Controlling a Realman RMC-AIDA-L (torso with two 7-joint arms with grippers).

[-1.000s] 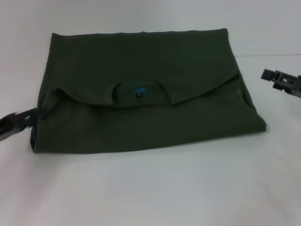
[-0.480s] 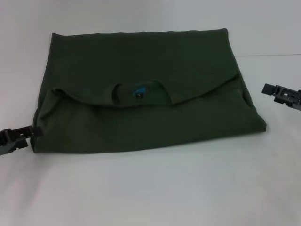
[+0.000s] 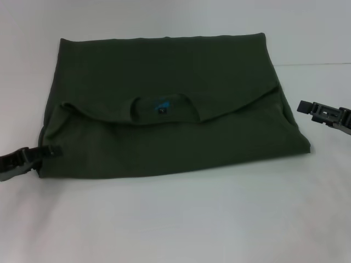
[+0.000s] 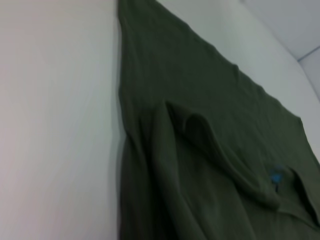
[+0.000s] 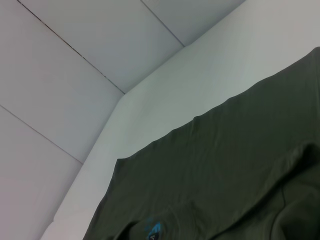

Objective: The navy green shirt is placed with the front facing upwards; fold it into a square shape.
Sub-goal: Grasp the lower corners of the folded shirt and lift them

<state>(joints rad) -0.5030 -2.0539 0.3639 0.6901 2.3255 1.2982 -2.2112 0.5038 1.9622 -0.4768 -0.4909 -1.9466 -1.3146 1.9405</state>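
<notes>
The table (image 3: 175, 219) lies white under me. On it, mid-table, the shirt (image 3: 170, 98) lies folded into a wide rectangle, plain side up, its collar (image 3: 162, 109) with a blue label showing at the fold's edge. My left gripper (image 3: 46, 152) touches the shirt's near left corner. My right gripper (image 3: 304, 107) hangs just beside its right edge. I cannot tell how either pair of jaws stands.

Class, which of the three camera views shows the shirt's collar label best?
The head view: the blue collar label sits unobstructed in the middle of the folded navy green shirt. The left wrist view shows it small and oblique; the right wrist view cuts it off at the edge.
</notes>
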